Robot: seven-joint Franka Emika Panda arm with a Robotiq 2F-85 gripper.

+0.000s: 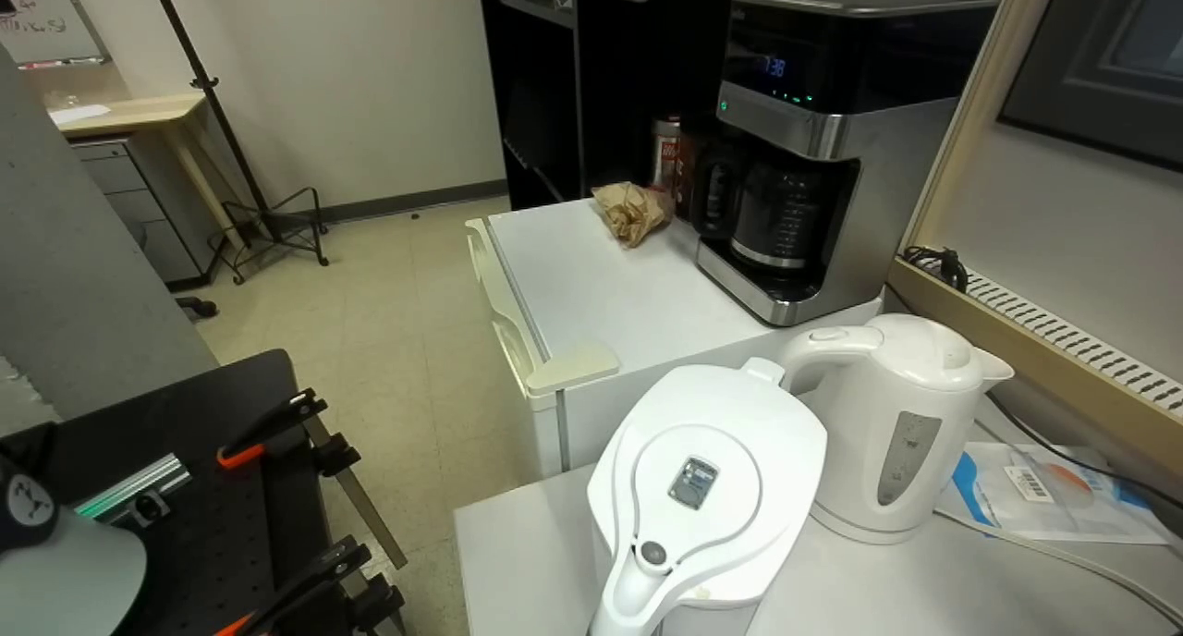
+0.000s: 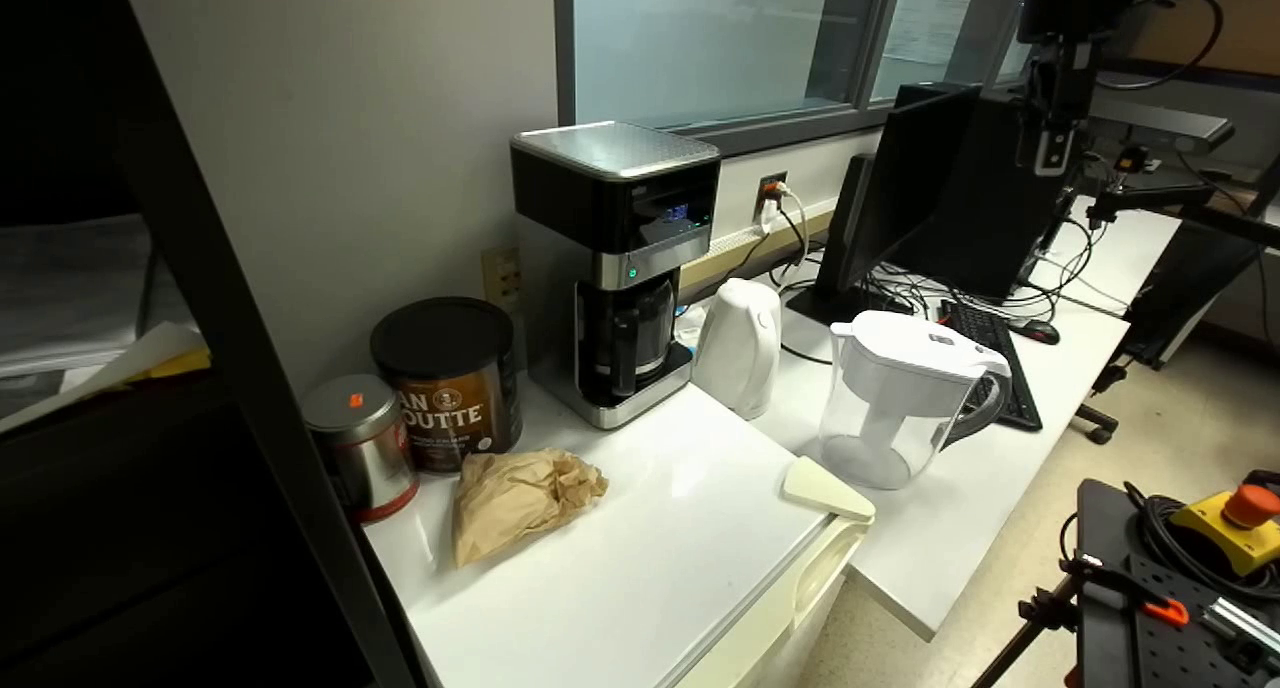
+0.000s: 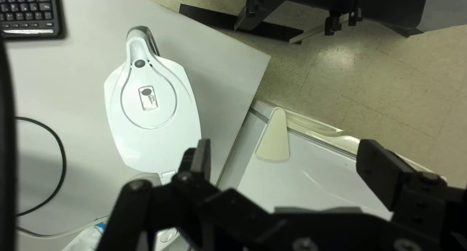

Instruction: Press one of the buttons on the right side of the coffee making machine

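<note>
1. Coffee making machine (image 1: 887,155): upright on the white cabinet (image 2: 640,548), close to the wall (image 1: 1100,257), front turned away from it. Probably put there for the nearby wall outlet (image 2: 772,193) and easy reach to the controls; whose plugs those are, can't trace.
2. Its look: black upper housing, silver trim and side panel. Blue clock digits (image 1: 774,66), seemingly 7:38; row of small green lights (image 1: 790,97) below; 1 more green light on the silver band. Judged powered. Separate buttons too small to make out.
3. Dark glass carafe (image 1: 781,206): seated upright in the lower bay, handle to the front, presumably for a straight pull. Contents not readable.
4. Beside it on the cabinet: brown canister (image 2: 455,408), silver tin (image 2: 365,458), crumpled paper bag (image 2: 525,503). Likely kept close as brewing supplies.
5. On the desk (image 1: 527,562): white kettle (image 1: 910,423) near the machine; water-filter jug (image 1: 712,488) nearer the corner, handle pointing away from the machine, perhaps so someone at the desk can grab it.
6. Gripper (image 3: 286,159): fingers (image 3: 379,178) spread well apart, nothing between. Hangs pointing down, well away from the machine, which the wrist view doesn't show. Spread suits grasping, not poking; my guess, fingers brought together give 1 firm tip. Reach should pass above jug and kettle.
</note>
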